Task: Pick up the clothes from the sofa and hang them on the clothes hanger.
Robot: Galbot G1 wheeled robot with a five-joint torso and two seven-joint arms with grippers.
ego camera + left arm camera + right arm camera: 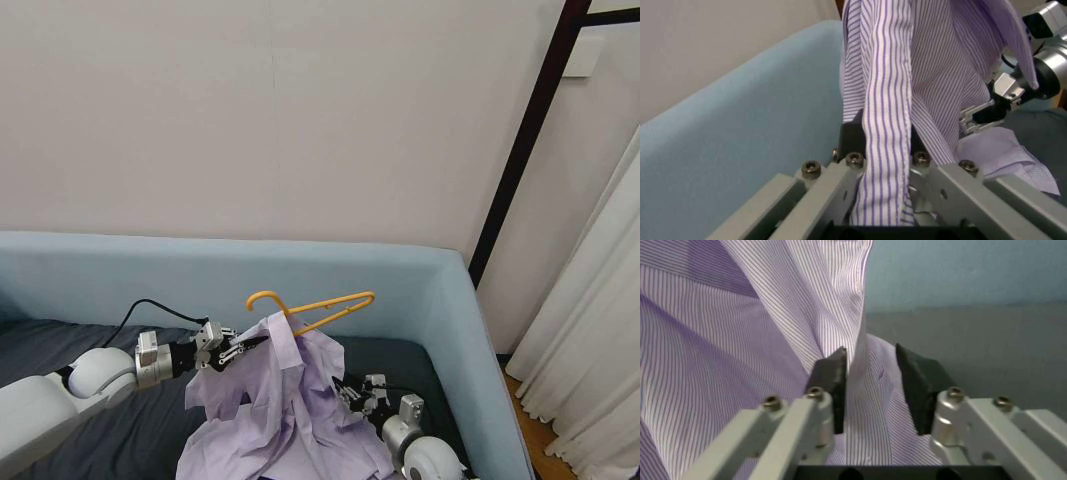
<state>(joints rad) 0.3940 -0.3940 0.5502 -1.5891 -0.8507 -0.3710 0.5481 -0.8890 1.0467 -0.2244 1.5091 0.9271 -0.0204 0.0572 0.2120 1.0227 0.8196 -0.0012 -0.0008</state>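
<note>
Clamping shirt (pixel 300 420) w/ left pincer (pixel 240 348), right pincer (pixel 870 372) agape, over blue sofa (pixel 200 272) by white wall (pixel 250 110).

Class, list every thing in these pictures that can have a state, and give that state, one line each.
striped shirt: partly lifted, lower part heaped on the sofa.
orange hanger: raised, tilted, one end under the shirt's fabric.
left end effector: shut on the shirt's edge strip.
right end effector: open, fingers astride a fold of the shirt.
</note>
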